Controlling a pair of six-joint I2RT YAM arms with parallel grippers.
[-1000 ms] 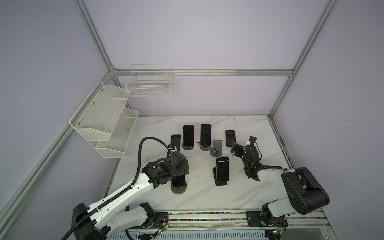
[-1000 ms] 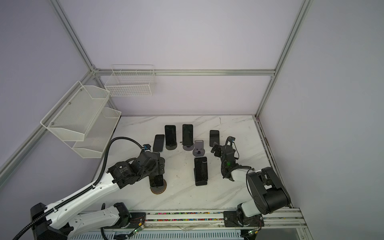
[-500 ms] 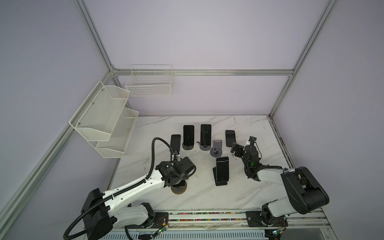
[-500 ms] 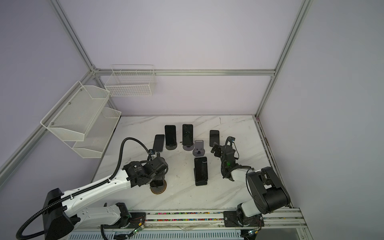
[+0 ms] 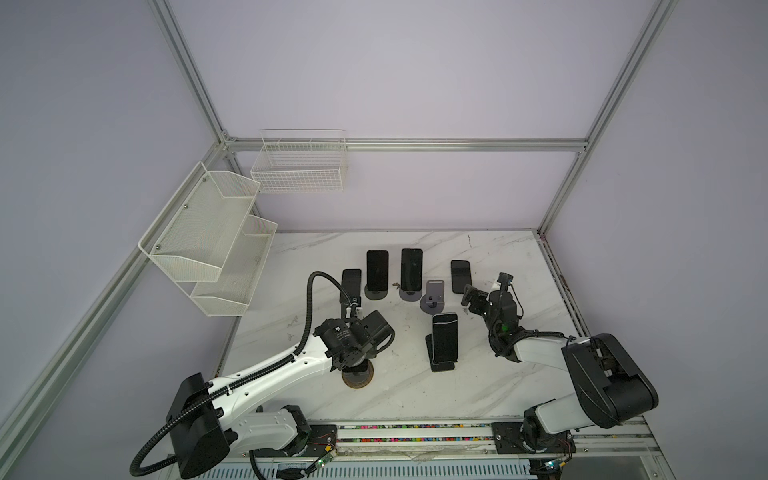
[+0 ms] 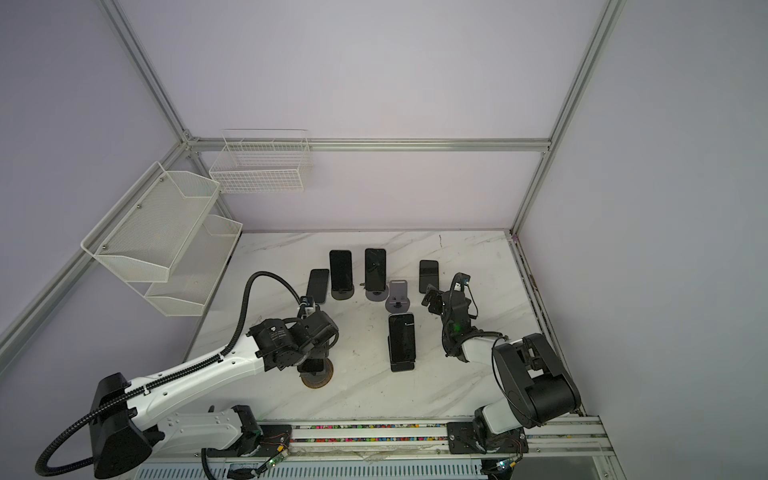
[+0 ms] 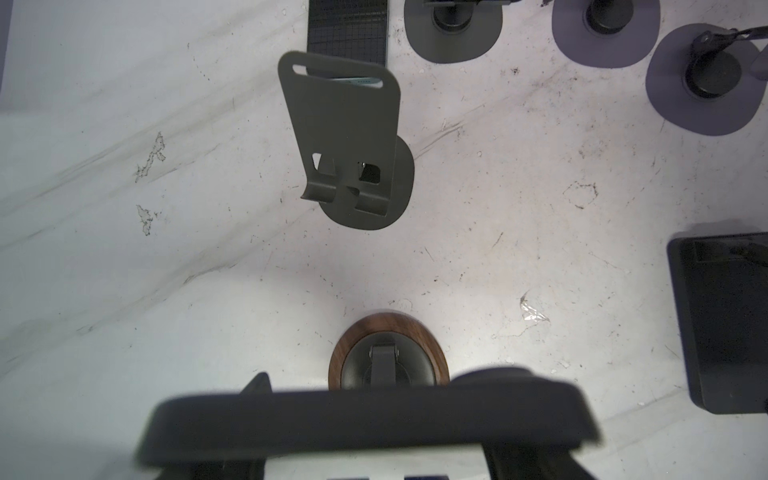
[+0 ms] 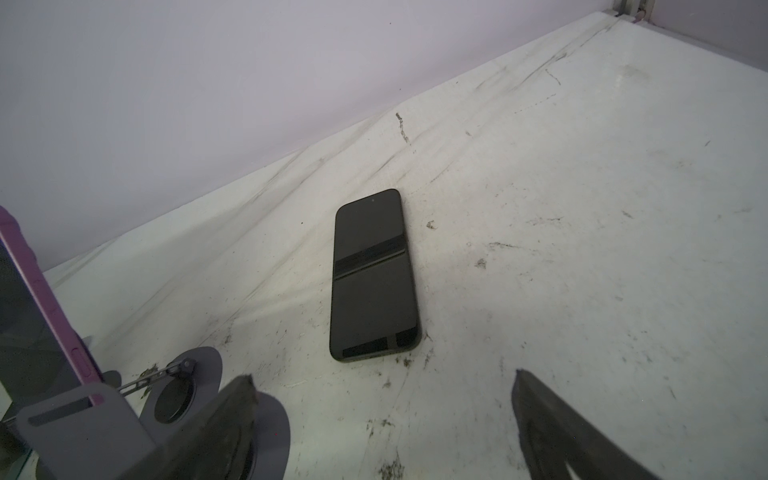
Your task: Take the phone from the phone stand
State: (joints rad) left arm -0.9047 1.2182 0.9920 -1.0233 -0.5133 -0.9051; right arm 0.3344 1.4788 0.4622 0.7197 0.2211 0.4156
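Where the phone (image 7: 365, 419) is: it is held crosswise in the left gripper (image 5: 360, 360), directly above the wood-ringed stand (image 7: 388, 361); whether the stand's cradle is touched by it cannot be told.
Left fingers (image 7: 259, 384): closed onto the two sides of the phone, which is seen blurred and close in the left wrist view.
Wood-ringed stand: stood on the marble tabletop (image 5: 498, 374) and largely covered by the left wrist in both top views.
Right gripper (image 8: 382, 376): placed well to the right of the wood-ringed stand and farther toward the back wall; nothing is held.
Right fingers (image 8: 232, 415): spread wide, low over the tabletop.
Flat phone (image 8: 374, 274): laid flat on the tabletop just beyond the right fingers, apart from them.
Empty dark stand (image 7: 349, 137): set just behind the wood-ringed stand, toward the back wall.
Propped phone (image 5: 444, 338): leaned on a black stand to the right of the wood-ringed stand, between it and the right arm.
Empty grey stand (image 5: 432, 297): set behind and to the right of the wood-ringed stand, just beside the right gripper.
Back pair (image 5: 377, 270): two phones propped on round-based stands, well behind the wood-ringed stand.
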